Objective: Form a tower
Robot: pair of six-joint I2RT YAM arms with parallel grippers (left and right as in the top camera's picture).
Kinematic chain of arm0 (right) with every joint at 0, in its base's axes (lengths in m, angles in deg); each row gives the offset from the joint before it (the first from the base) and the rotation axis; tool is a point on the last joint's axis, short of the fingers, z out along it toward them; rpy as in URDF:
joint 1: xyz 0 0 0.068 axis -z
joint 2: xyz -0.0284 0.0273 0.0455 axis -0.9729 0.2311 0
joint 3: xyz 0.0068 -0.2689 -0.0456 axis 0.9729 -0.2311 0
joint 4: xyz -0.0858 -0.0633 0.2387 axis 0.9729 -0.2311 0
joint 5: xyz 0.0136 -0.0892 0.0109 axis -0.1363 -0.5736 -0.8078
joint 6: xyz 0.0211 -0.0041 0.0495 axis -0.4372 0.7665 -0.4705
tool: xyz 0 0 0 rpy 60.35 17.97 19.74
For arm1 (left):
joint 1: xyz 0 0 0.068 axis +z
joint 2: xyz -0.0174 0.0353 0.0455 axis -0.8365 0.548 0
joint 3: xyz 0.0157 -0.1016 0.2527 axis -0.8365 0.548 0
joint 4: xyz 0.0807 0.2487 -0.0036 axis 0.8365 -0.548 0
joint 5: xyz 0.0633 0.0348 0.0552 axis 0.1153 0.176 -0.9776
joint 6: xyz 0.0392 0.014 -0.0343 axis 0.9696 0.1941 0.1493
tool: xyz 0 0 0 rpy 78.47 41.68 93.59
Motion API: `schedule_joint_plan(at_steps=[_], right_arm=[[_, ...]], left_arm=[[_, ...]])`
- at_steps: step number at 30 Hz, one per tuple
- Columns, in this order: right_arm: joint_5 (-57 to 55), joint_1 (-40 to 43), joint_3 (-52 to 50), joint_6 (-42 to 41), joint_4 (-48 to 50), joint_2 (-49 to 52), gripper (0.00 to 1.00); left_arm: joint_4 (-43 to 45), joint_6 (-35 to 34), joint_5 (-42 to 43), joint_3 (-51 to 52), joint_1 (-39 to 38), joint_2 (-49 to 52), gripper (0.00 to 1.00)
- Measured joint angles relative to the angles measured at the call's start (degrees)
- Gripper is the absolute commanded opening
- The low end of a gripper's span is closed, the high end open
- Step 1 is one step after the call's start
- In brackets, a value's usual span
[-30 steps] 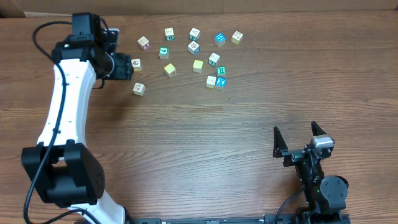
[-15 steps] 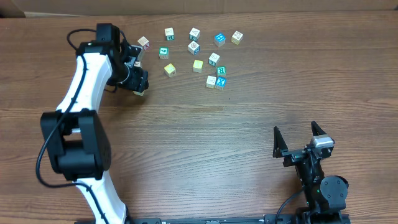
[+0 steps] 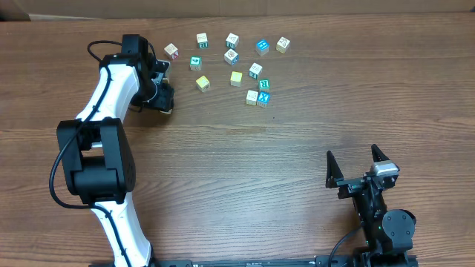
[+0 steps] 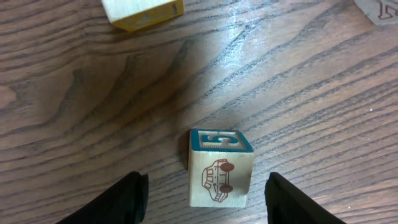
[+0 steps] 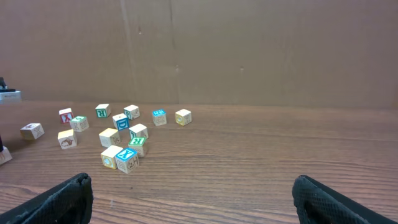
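Left wrist: left gripper open astride white-topped cube, not touching, near table's far-left corner; right gripper wide open.

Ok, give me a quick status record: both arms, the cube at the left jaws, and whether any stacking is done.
left gripper: jaws open, one on each side of a single cube, gaps on both sides, no grip
cube: upright on the table, teal lettered side, car picture on its top
right gripper: jaws open, empty, far from the cubes
other cubes: scattered loose on the table
tower: no stack visible yet
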Motion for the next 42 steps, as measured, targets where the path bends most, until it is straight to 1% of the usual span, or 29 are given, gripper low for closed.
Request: schedule_joint_plan(at_steps=[2,4,12,17,25,27,29,33,35,37,42], right_arm=[[0.0,0.0,0.0,0.0,0.0,0.0,1.00],[0.0,0.0,0.0,0.0,0.0,0.0,1.00],[0.0,0.0,0.0,0.0,0.0,0.0,1.00],[0.0,0.0,0.0,0.0,0.0,0.0,1.00],[0.0,0.0,0.0,0.0,0.0,0.0,1.00],[0.0,0.0,0.0,0.0,0.0,0.0,1.00],[0.0,0.0,0.0,0.0,0.0,0.0,1.00],[0.0,0.0,0.0,0.0,0.0,0.0,1.00],[0.0,0.0,0.0,0.0,0.0,0.0,1.00],[0.0,0.0,0.0,0.0,0.0,0.0,1.00],[0.0,0.0,0.0,0.0,0.0,0.0,1.00]], left_arm=[[0.2,-0.5,0.0,0.0,0.0,0.0,0.58],[0.3,-0.8,0.1,0.0,0.0,0.0,0.55],[1.0,-1.1,0.1,0.0,-0.7,0.1,0.53],[1.4,-1.3,0.1,0.0,-1.8,1.0,0.46],[1.6,-1.9,-0.2,0.0,-2.1,1.6,0.47],[1.8,-1.9,-0.5,0.2,-2.1,1.6,0.41],[1.9,-2.1,-0.7,0.7,-2.1,1.6,0.41],[1.9,-2.2,-0.9,1.1,-2.1,1.6,0.34],[1.9,-2.3,-0.9,1.1,-2.1,1.6,0.33],[1.8,-2.6,-0.9,1.1,-2.1,1.6,0.30],[1.6,-4.9,-0.9,1.1,-2.1,1.6,0.31]])
